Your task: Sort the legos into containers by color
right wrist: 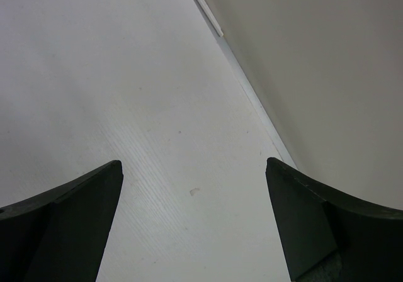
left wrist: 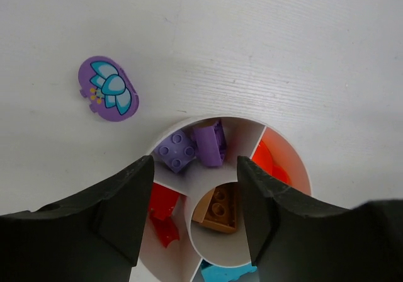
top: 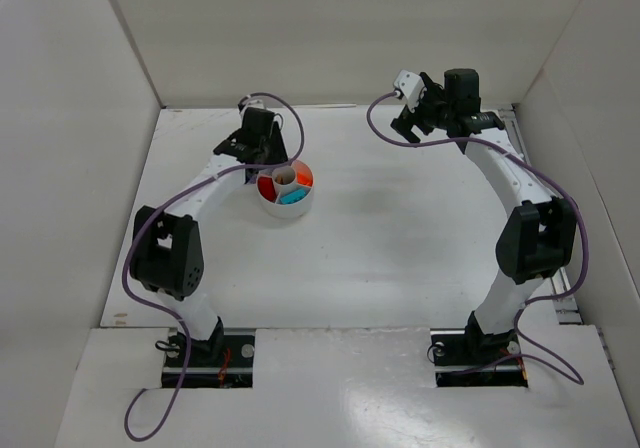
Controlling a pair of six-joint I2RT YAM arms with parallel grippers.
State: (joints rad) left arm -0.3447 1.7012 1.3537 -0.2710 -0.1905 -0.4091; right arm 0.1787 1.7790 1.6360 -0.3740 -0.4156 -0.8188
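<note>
The round white dish (top: 285, 208) stands left of the table's middle, split into wedges around a centre cup. My left gripper (top: 262, 150) hovers over its far edge. In the left wrist view that gripper (left wrist: 195, 169) is open, its jaws straddling the dish rim (left wrist: 301, 162) with nothing between them. Two purple legos (left wrist: 177, 150) lie in the far wedge, a tan one (left wrist: 220, 209) in the centre cup, red pieces (left wrist: 162, 214) on the left, orange (left wrist: 272, 162) on the right, teal (left wrist: 227, 274) nearest. A flat purple flower-printed piece (left wrist: 108, 89) lies on the table beyond the dish. My right gripper (top: 418, 118) is open, empty.
White walls enclose the table on three sides. In the right wrist view the right gripper (right wrist: 194, 165) is over bare table close to the back wall. Purple cables loop off both arms.
</note>
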